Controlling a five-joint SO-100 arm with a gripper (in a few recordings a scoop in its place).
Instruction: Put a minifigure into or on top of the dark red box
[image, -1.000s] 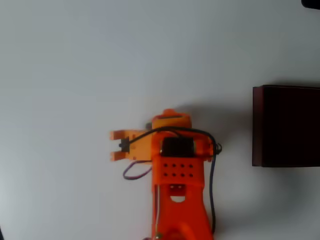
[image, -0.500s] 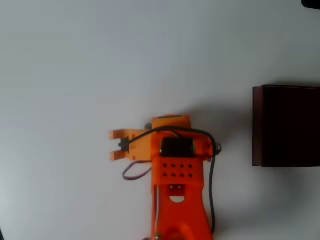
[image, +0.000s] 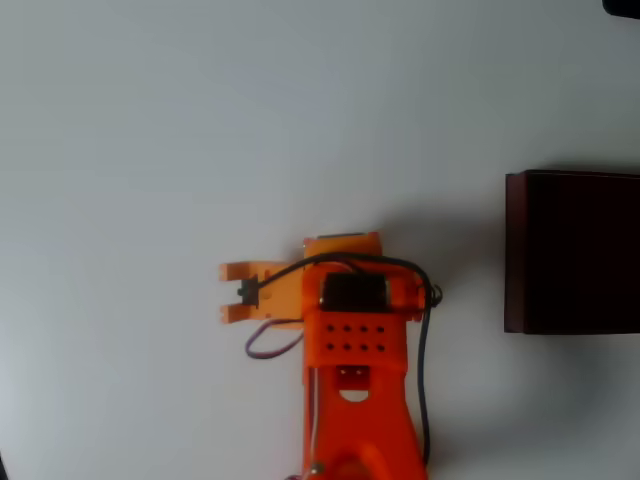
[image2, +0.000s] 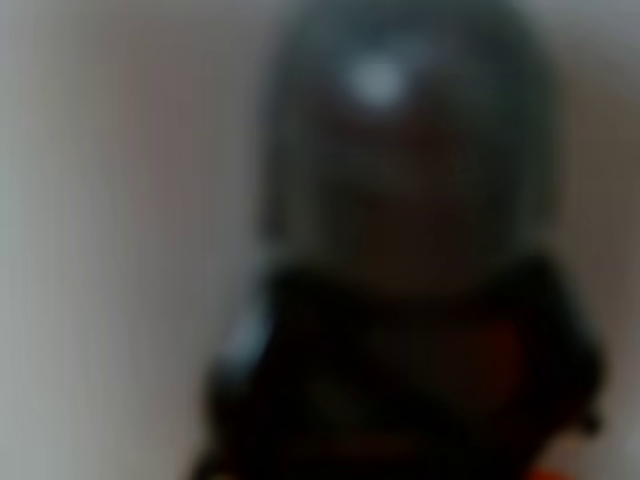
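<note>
In the wrist view the minifigure (image2: 405, 200) looms very close and blurred, a grey rounded head over a dark body. Seen from overhead, my orange gripper (image: 340, 243) points down at the table's middle. Its fingers are tucked under the wrist, so how the jaws stand is hidden, as is the figure. The dark red box (image: 514, 250), with maroon walls and a near-black inside, stands at the right edge, well clear of the gripper on its right.
The orange arm (image: 355, 420) comes up from the bottom edge, with black cable looping on its right side. White tabletop (image: 150, 150) spreads to the left and above. A dark object (image: 622, 6) sits at the top right corner.
The orange part at the gripper's top edge has drawn in towards the wrist. The arm's body and the box have stayed put.
</note>
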